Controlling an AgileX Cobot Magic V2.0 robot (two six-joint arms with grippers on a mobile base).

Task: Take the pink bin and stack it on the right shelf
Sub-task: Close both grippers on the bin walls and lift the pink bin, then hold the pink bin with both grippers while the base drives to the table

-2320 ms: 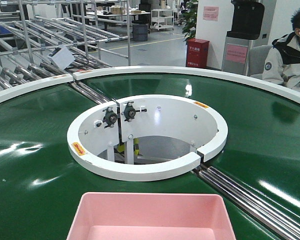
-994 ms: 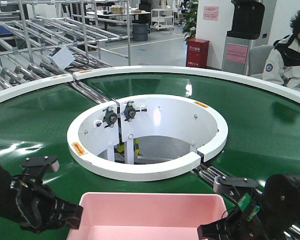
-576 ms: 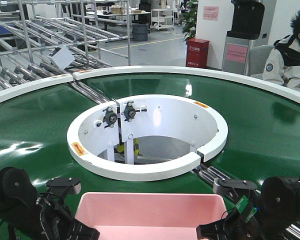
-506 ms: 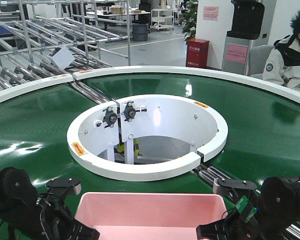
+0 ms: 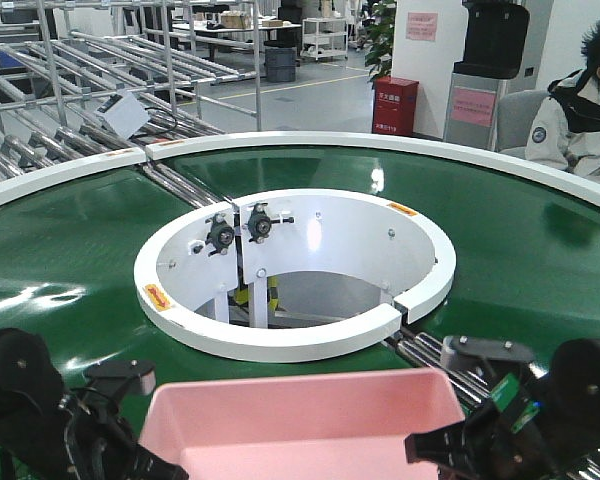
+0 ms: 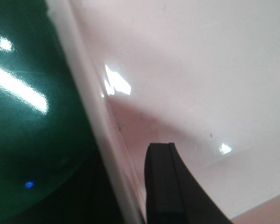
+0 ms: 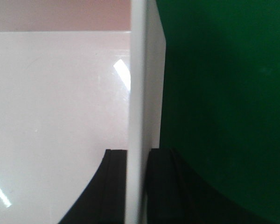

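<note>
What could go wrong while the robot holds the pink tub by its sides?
1. The right gripper pinches only the thin, smooth wall of the pink tub, so it might slip out.
2. The left gripper holds the opposite wall the same way. The tub's rim sits a bit higher on the right gripper's side, so uneven arm moves could twist it loose onto the green belt.

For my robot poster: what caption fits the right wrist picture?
Right gripper jaws pinch one wall of the pink bin beside the green belt.
</note>
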